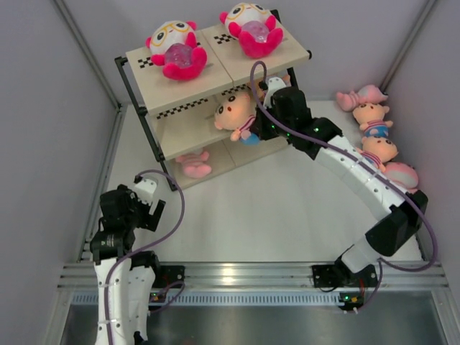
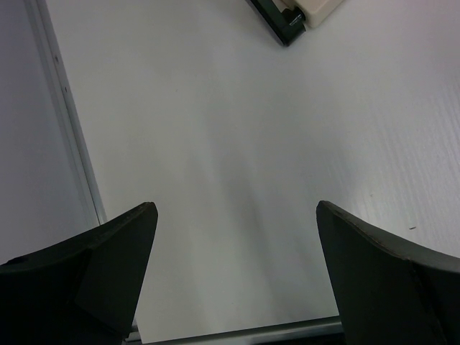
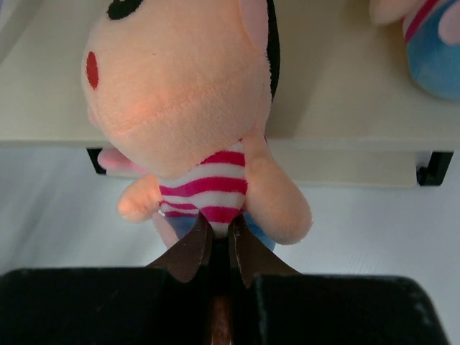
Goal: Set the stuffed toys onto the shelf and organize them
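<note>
Our right gripper (image 3: 219, 241) pinches the peach striped doll (image 3: 187, 93); we should seat it well onto the middle shelf board (image 3: 338, 86) before releasing. Our left gripper (image 2: 237, 215) gapes wide, empty.

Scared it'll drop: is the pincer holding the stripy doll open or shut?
Shut: the right pincer pinches the striped doll below its shirt.

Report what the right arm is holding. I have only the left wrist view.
Observer: The right pincer is shut on a peach striped-shirt doll, gripping its lower body.
Operator: Give me its position.
Observer: Its head is at the front edge of the middle tier of the shelf.
Operator: List what's on top.
Observer: Two hot-pink dolls sit side by side on the top tier.
</note>
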Controlling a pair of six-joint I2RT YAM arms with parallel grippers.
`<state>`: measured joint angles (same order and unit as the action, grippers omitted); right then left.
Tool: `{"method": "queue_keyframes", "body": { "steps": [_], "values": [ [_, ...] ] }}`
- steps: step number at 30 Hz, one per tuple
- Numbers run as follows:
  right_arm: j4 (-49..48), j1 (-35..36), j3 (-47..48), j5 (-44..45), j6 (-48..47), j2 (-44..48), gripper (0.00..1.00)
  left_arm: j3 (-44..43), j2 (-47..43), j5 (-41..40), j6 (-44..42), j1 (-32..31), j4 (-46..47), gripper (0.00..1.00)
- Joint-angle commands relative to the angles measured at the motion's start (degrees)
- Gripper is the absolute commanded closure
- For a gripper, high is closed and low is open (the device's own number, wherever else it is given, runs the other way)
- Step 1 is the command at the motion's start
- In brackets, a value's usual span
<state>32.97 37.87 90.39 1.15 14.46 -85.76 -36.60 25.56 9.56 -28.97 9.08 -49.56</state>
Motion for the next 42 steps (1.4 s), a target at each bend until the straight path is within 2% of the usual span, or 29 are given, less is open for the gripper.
{"method": "queue_keyframes", "body": {
  "steps": [1, 6, 9, 10, 13, 22, 24, 27, 30, 33, 36, 39, 40, 42],
  "values": [
    [-6.60, 0.19, 8.48, 3.85, -1.27, -5.54, 1.00, 0.30, 1.07, 0.02, -0.12, 0.50, 3.24, 0.01],
    [-10.72, -0.95, 11.39, 7.29, -0.13, -9.34, 1.00, 0.39, 1.42, -0.16, 0.05, 0.59, 3.16, 0.01],
    [-14.60, -1.13, 11.56, 6.15, -1.18, -11.01, 0.87, 0.39, 1.68, -0.07, -0.03, 0.59, 3.15, 0.02],
    [-15.39, -1.13, 12.09, 6.76, -1.45, -11.88, 0.75, 0.39, 1.68, -0.16, -0.12, 0.59, 3.15, 0.01],
    [-15.83, -1.13, 12.09, 8.69, -2.24, -12.59, 0.54, 0.30, 1.68, -0.16, -0.03, 0.59, 3.24, 0.01],
    [-17.41, -1.48, 6.65, 14.59, -3.74, -7.51, 0.26, 0.21, 2.30, 0.02, -0.21, 0.59, 3.07, 0.01],
    [-19.68, -2.18, 3.33, 13.01, -2.16, -6.36, 0.26, 0.21, 2.30, 0.11, -0.21, 0.50, 3.07, 0.01],
    [-24.07, -4.29, -1.51, 5.55, 2.23, -3.90, 0.25, 0.21, 2.48, 0.02, -0.21, 0.59, 3.07, 0.01],
    [-27.77, -4.82, -5.65, 3.25, 3.47, -1.44, 0.23, 0.21, 2.56, 0.02, -0.12, 0.59, 3.07, 0.01],
    [-29.98, -4.82, -6.80, 1.93, 3.73, -1.34, 0.23, 0.21, 2.65, 0.10, -0.21, 0.50, 3.07, 0.01],
    [-30.94, -4.82, -6.89, 1.40, 4.96, -3.09, 0.30, 0.21, 2.74, 0.02, -0.21, 0.50, 3.07, 0.01],
    [-32.44, -5.00, -7.42, 0.61, 7.33, -3.80, 0.57, 0.30, 2.74, 0.02, -0.12, 0.59, 3.07, 0.01],
    [-32.53, -5.00, -7.86, 1.31, 8.82, -3.72, 0.72, 0.21, 2.74, 0.02, -0.12, 0.50, 3.07, 0.01],
    [-36.30, -5.17, -8.91, 2.71, 10.14, -3.19, 0.82, 0.21, 2.74, 0.02, -0.03, 0.50, 3.07, 0.02]
  ]
}}
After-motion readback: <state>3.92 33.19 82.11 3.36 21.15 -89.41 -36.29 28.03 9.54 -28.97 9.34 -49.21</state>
